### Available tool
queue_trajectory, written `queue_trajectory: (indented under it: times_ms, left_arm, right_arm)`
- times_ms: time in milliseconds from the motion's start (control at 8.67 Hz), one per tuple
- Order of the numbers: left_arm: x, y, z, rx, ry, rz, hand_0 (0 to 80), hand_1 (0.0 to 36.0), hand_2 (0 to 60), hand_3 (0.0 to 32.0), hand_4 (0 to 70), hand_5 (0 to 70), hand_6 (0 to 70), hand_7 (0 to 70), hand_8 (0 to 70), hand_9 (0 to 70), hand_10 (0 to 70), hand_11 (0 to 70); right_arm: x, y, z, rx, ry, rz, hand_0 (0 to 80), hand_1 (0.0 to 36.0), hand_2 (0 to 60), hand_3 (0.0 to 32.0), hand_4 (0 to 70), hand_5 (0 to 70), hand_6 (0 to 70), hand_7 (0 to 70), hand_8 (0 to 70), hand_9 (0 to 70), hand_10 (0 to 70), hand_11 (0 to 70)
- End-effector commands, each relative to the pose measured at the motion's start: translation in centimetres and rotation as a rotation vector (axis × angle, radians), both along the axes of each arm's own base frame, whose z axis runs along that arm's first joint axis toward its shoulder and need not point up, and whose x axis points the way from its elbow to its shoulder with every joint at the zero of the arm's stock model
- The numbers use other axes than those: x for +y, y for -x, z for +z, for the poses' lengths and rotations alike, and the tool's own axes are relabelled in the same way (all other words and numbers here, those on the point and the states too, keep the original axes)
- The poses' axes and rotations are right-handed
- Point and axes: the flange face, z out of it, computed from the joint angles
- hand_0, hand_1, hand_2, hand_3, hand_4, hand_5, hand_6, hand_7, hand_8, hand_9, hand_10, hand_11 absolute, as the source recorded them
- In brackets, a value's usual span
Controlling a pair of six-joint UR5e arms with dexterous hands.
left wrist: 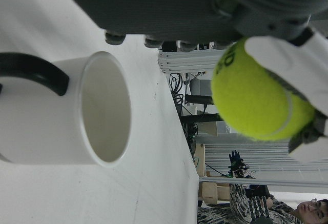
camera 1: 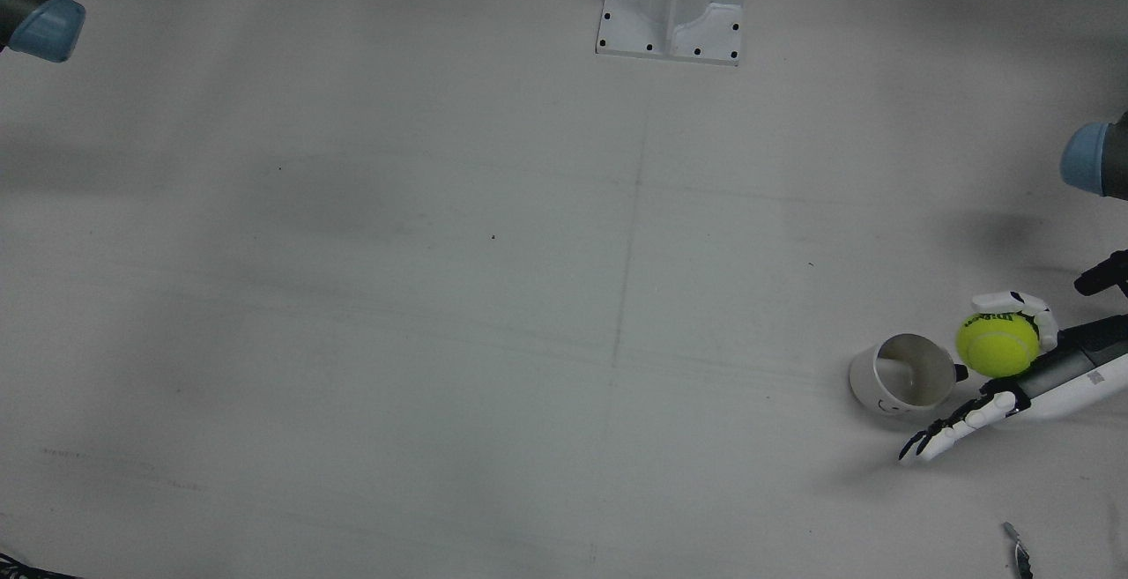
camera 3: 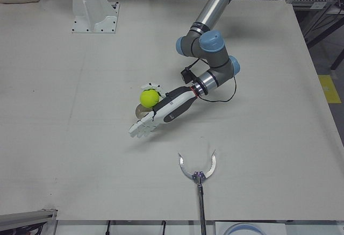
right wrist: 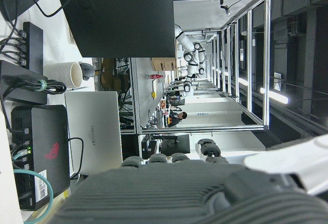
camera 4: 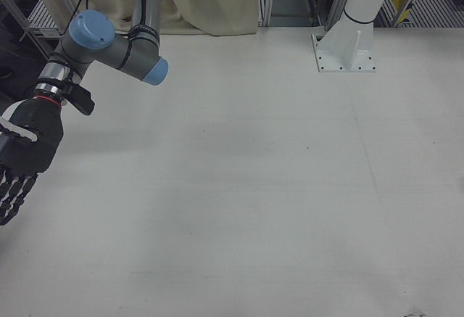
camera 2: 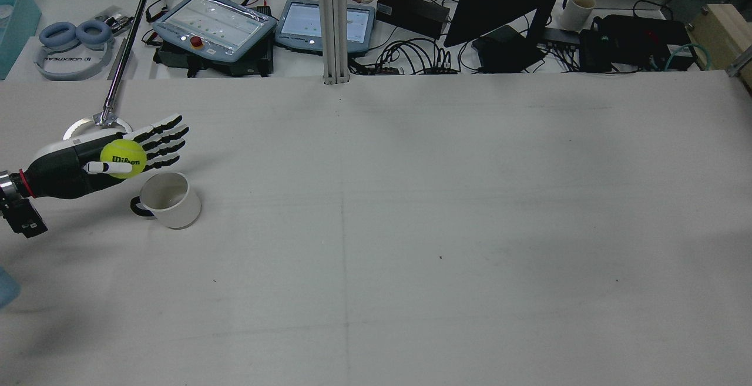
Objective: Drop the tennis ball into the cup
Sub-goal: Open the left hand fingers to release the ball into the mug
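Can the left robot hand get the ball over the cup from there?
Probably yes. The left robot hand holds the tennis ball right beside the white cup, whose open mouth faces up, and nothing stands between them.

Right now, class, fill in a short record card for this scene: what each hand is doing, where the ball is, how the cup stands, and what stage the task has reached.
left hand: holds the ball, fingers stretched out flat
tennis ball: yellow-green, pinned against the palm, raised beside the cup, not over its mouth
cup: white, dark handle, upright on the table, nothing inside
right hand: holds nothing, hanging away from the cup
stage: ball not yet dropped
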Motion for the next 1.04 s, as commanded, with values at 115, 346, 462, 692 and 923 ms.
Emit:
queue_trajectory:
  times_ms: [115,346,462,692,923]
  left_arm:
    - [-0.2,0.0,-0.4,-0.003,0.005,-0.001,0.0,8.0,60.0,5.6,0.0,0.0,0.0,1.4,0.0,0.0,0.0,0.0]
    - [-0.8,-0.2,-1.2,-0.006,0.013,-0.014,0.0,16.3,60.0,3.8,0.0,0.0,0.0,0.6,0.0,0.0,0.0,0.0]
    - [-0.8,-0.2,-1.0,-0.009,0.019,-0.016,16.4,19.1,55.0,3.4,0.0,0.0,0.0,0.4,0.0,0.0,0.0,0.0]
    - [-0.8,-0.1,-1.1,-0.007,0.018,-0.018,73.3,36.0,27.5,4.4,0.0,7.8,0.0,1.1,0.0,0.0,0.0,2.3]
    - [-0.9,-0.2,-1.3,-0.005,0.014,-0.018,80.0,36.0,25.6,5.0,0.0,13.3,0.2,1.0,0.0,0.0,0.6,6.8]
  right_arm:
    - [0.0,0.0,0.0,0.0,0.0,0.0,0.0,0.0,0.0,0.0,0.0,0.0,0.0,0.0,0.0,0.0,0.0,0.0]
    - [0.0,0.0,0.0,0.0,0.0,0.0,0.0,0.0,0.0,0.0,0.0,0.0,0.0,0.0,0.0,0.0,0.0,0.0]
    - [0.0,0.0,-0.1,0.0,-0.002,0.0,0.0,0.0,0.0,0.0,0.0,0.0,0.0,0.0,0.0,0.0,0.0,0.0]
    - [0.0,0.0,-0.1,0.0,-0.002,0.0,0.0,0.0,0.0,0.0,0.0,0.0,0.0,0.0,0.0,0.0,0.0,0.0]
    - [0.0,0.0,-0.1,0.0,-0.002,0.0,0.0,0.0,0.0,0.0,0.0,0.0,0.0,0.0,0.0,0.0,0.0,0.0]
